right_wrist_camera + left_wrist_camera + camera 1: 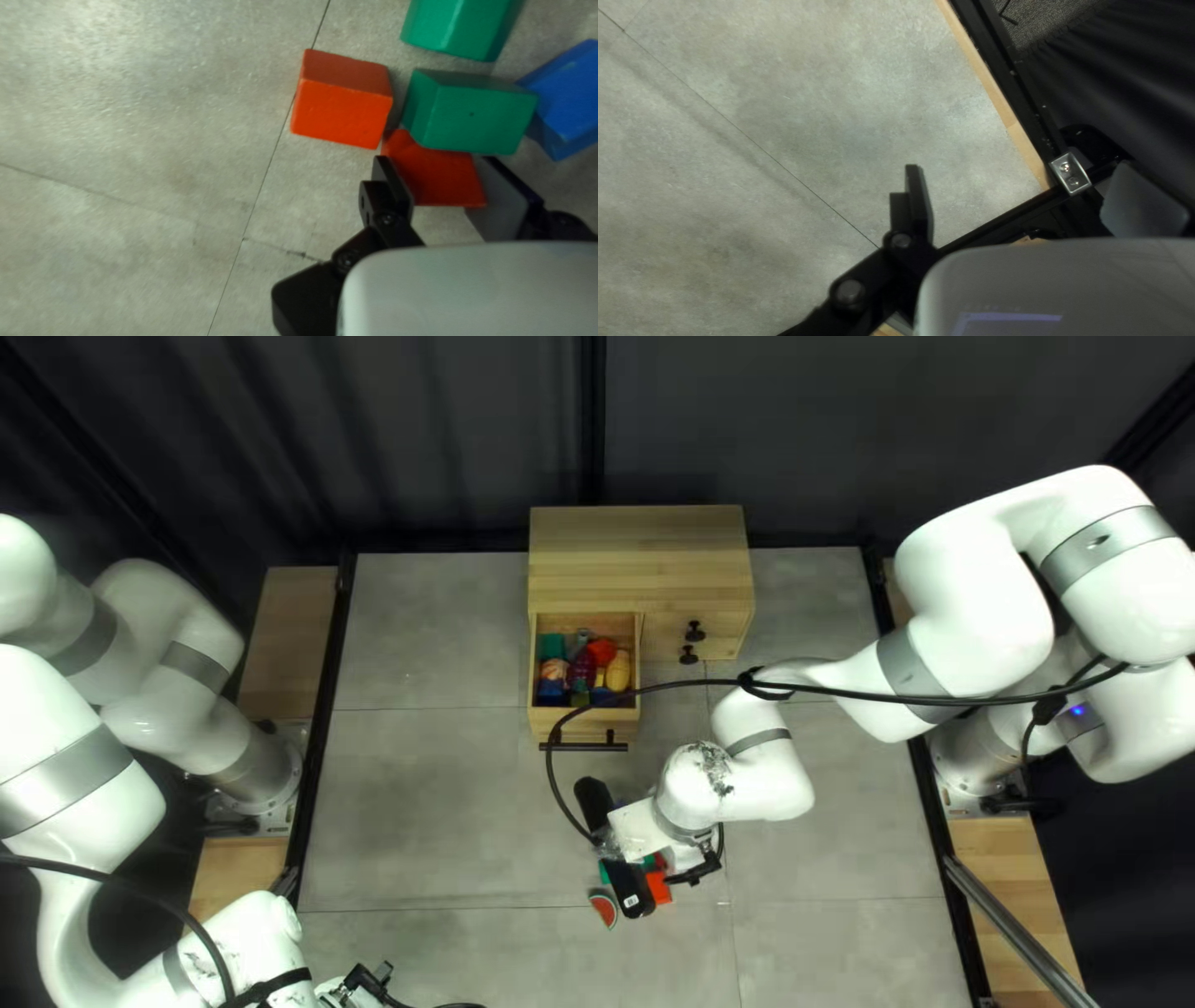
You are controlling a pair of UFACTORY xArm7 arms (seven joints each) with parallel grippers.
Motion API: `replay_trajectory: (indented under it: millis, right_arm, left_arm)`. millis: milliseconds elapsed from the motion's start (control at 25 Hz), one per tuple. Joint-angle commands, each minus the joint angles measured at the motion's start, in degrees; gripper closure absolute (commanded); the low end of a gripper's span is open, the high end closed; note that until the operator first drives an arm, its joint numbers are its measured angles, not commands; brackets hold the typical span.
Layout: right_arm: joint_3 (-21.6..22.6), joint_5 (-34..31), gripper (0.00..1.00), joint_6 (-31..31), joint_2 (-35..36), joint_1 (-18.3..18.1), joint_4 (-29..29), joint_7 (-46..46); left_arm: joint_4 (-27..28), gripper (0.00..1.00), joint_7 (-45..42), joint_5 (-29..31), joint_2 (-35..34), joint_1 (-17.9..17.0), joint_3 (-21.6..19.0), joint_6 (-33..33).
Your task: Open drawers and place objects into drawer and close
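A: Your right claw [630,887] is down among the blocks on the worktop [436,784], near the cabinet's open side. What does it have?

B: You have it clamped on the red block [445,183] — one finger at either side. The green block [473,121] overlaps that block's edge in the right wrist view, ahead of your claw.

A: And around it, you have more?

B: You have the orange block [339,115] just beside the green one, the blue block [570,99] on the green one's other side, and a rounded green piece [461,25] farther ahead. In the top left view, the watermelon slice [603,910] lies near that same claw.

A: Your left claw [370,981] is at the near edge of the top left view. Is it holding anything?

B: No, you have its fingers spread wide over the worktop, near the black rail [1011,74].

A: Now your drawer [584,723]?

B: It's pulled out from the left part of the cabinet [641,560] — you can see colorful toys [585,670] inside. Two dark knobs [695,632] sit on the cabinet's front, to the right of your open drawer.
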Motion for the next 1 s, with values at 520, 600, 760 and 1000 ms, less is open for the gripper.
replay_trajectory:
  millis: [520,600,760,1000]
  right_arm:
    - [-7.70,-11.27,0.98,15.15,-11.59,-7.19,8.75,-9.51]
    - [-8.81,-11.70,0.98,11.32,-8.49,-8.47,9.85,-10.28]
    - [-9.73,-10.84,0.98,7.16,-2.53,-10.06,13.77,-11.29]
    - [-9.68,-9.63,0.00,5.63,1.60,-10.71,17.28,-11.72]
  left_arm:
    - [0.00,0.00,0.00,0.00,0.00,0.00,0.00,0.00]
    - [0.00,0.00,0.00,0.00,0.00,0.00,0.00,0.00]
    - [0.00,0.00,0.00,0.00,0.00,0.00,0.00,0.00]
    - [0.00,0.00,0.00,0.00,0.00,0.00,0.00,0.00]
